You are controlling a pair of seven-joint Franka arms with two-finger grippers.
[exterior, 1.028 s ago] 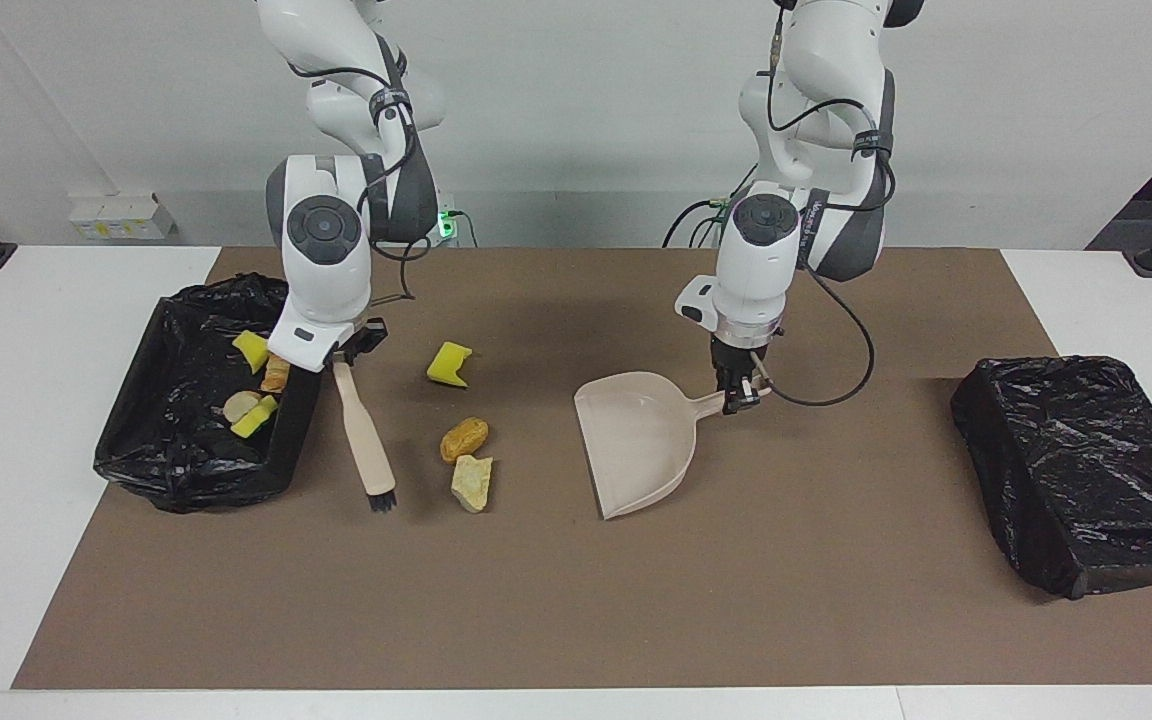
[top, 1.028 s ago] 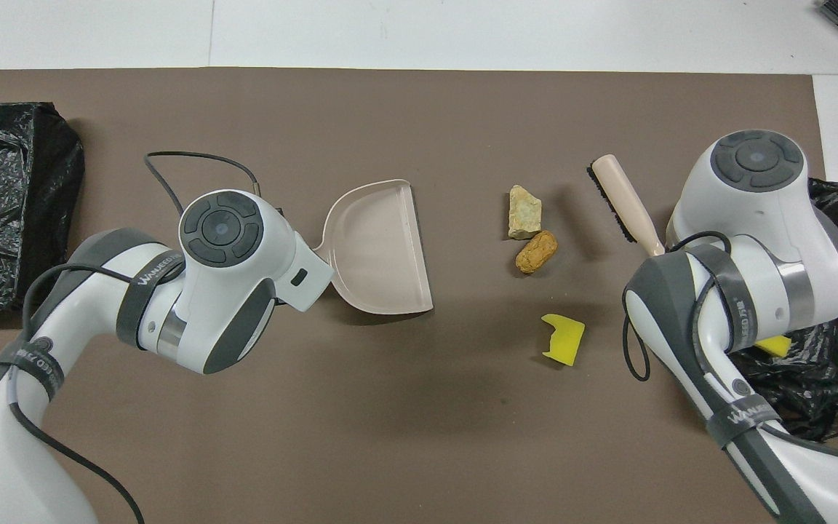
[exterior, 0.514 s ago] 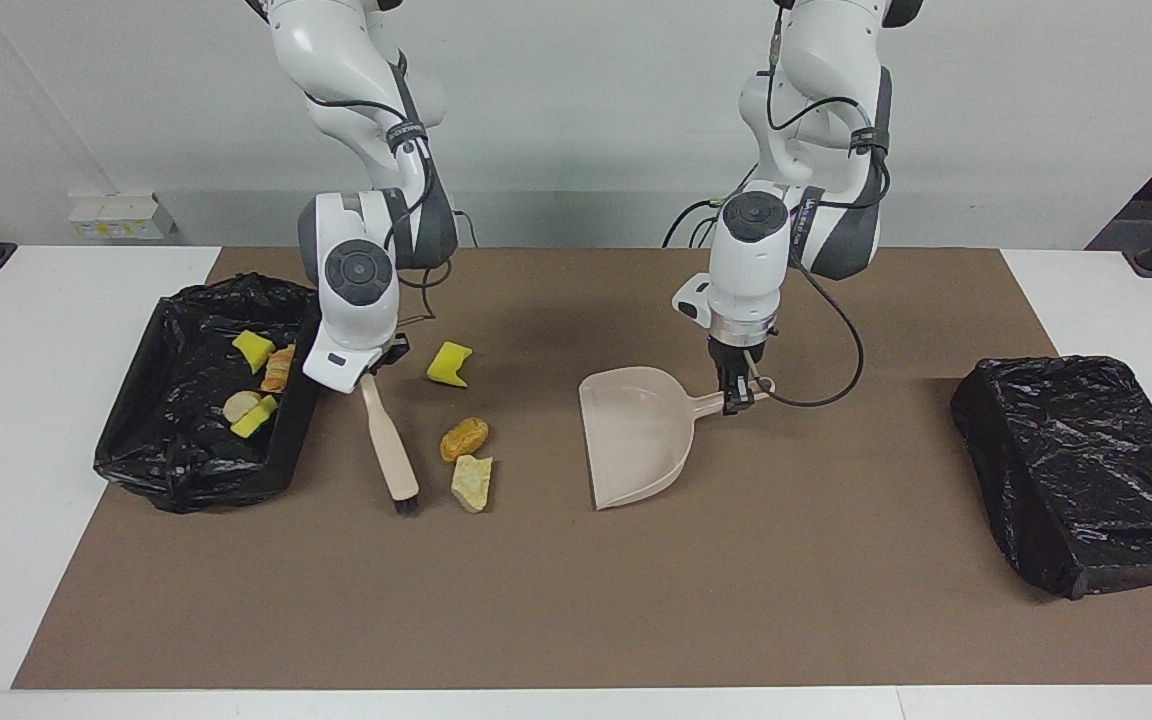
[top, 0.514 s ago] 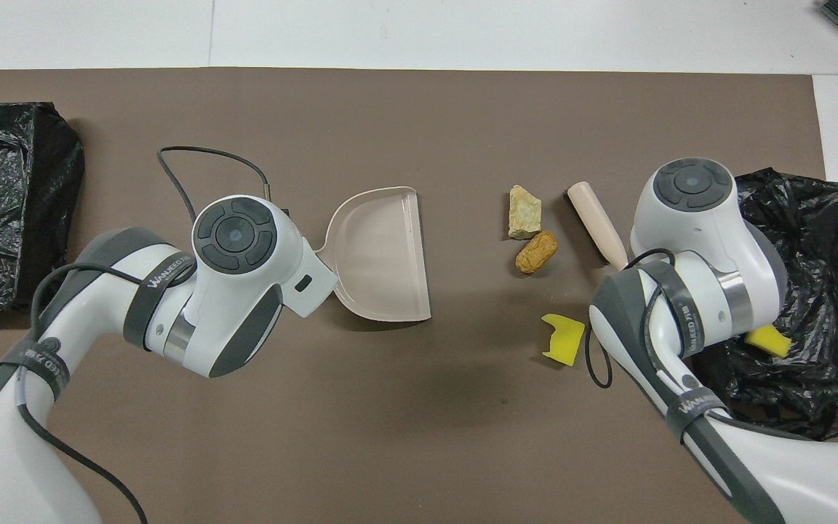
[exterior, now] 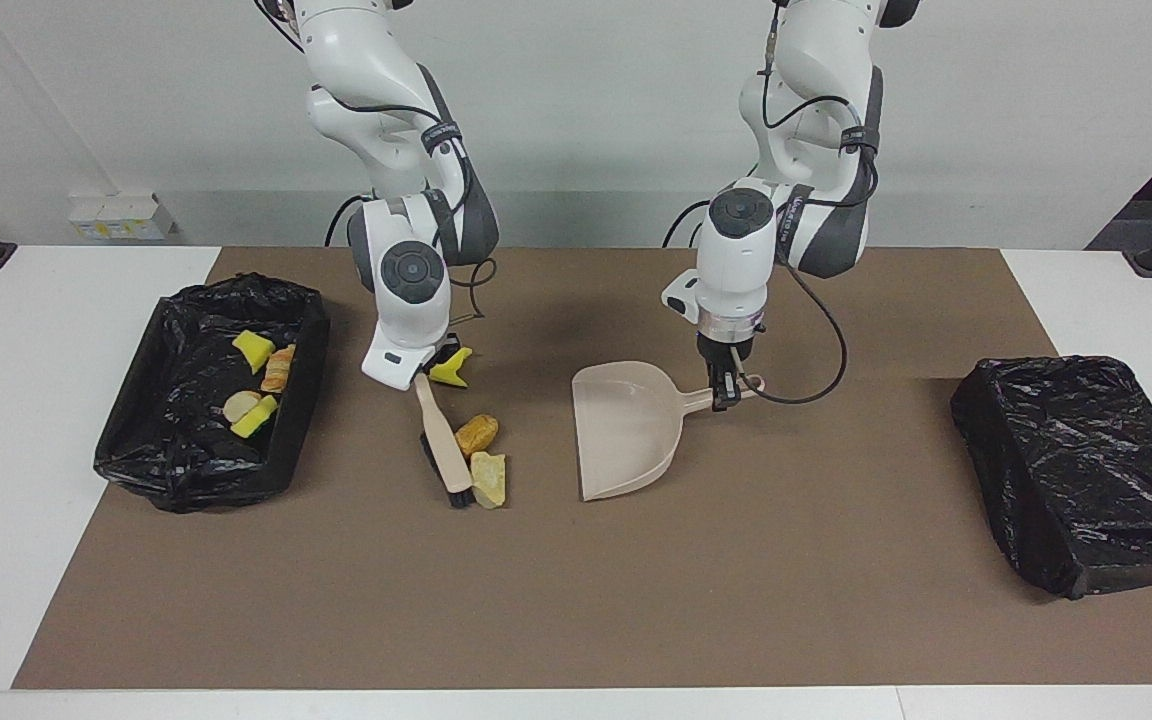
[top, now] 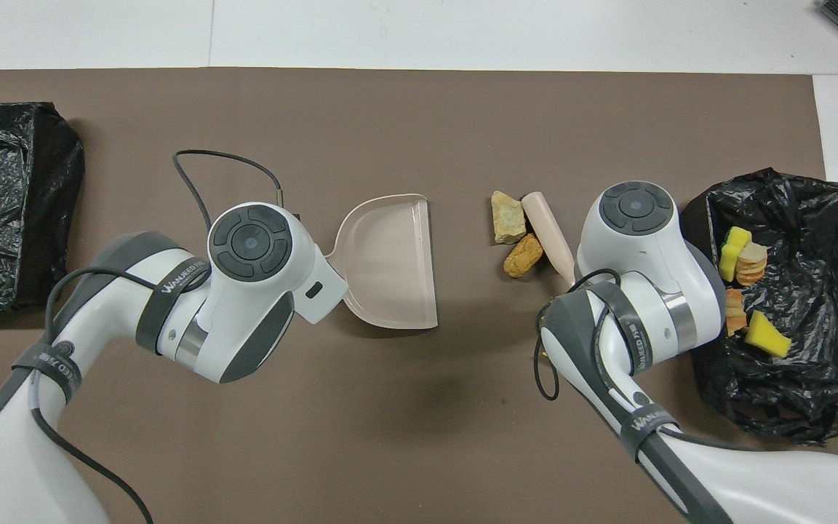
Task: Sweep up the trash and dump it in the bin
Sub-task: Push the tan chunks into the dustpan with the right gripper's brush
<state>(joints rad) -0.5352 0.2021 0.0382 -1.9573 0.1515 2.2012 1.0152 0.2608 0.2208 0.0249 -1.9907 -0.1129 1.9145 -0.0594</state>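
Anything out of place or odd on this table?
Yes: three scraps lie loose on the brown mat: a yellow sponge bit, an orange lump and a beige chunk, beside the brush. The other black bin lies overturned.

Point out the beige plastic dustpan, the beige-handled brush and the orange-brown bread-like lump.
Beige plastic dustpan (exterior: 626,435): facing view, pan floor.
Beige-handled brush (exterior: 439,435): facing view, mid-handle.
Orange-brown bread-like lump (top: 523,255): overhead view, top.

Brush (exterior: 441,440) touches two scraps (exterior: 484,455) beside the dustpan (exterior: 626,430); four scraps (exterior: 256,380) lie in the bin (exterior: 136,440)
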